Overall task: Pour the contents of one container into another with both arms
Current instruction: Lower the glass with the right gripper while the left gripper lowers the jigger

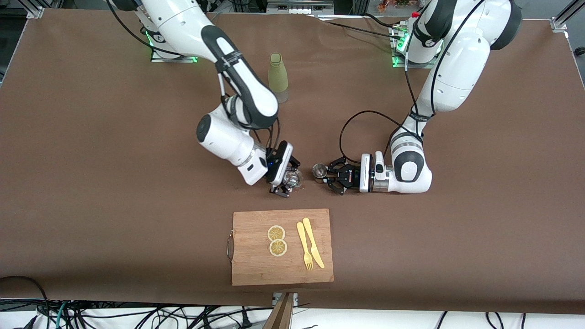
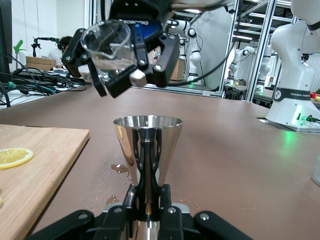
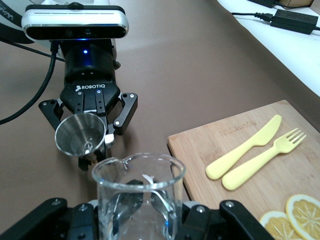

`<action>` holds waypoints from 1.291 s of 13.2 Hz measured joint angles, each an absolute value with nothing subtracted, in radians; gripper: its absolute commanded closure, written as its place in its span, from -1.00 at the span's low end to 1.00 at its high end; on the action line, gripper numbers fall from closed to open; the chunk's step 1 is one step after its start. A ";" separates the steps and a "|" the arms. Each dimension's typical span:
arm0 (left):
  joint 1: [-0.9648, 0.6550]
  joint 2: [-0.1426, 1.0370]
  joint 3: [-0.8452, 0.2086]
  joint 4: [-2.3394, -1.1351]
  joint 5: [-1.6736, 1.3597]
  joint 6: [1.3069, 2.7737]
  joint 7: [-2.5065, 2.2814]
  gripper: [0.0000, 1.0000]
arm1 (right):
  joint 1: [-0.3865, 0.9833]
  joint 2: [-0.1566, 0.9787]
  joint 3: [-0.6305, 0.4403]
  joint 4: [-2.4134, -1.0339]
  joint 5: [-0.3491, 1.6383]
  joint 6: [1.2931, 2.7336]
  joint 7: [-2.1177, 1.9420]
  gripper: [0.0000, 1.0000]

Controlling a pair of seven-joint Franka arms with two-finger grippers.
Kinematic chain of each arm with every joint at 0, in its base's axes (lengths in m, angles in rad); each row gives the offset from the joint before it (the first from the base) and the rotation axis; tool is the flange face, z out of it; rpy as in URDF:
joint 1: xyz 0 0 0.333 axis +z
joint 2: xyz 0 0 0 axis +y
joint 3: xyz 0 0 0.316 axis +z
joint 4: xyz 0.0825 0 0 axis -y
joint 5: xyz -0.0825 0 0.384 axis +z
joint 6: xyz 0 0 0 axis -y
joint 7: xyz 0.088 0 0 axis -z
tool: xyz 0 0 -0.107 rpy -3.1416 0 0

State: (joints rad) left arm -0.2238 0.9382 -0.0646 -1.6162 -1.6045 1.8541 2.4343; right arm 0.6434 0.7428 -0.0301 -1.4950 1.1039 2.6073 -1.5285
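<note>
Though apart, beaker [image 1: 295, 178] beside left claw [image 1: 330, 176]

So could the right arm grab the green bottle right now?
Probably not as things stand. The right gripper is shut on the glass beaker, so it has no free fingers. The green bottle stands beside that arm with open table around it, but the arm would likely have to set the beaker down first.
</note>
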 measured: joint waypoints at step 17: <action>0.294 0.937 0.105 -1.592 -1.217 1.357 2.559 1.00 | -0.001 0.744 -0.072 -1.636 1.220 1.744 -2.314 0.94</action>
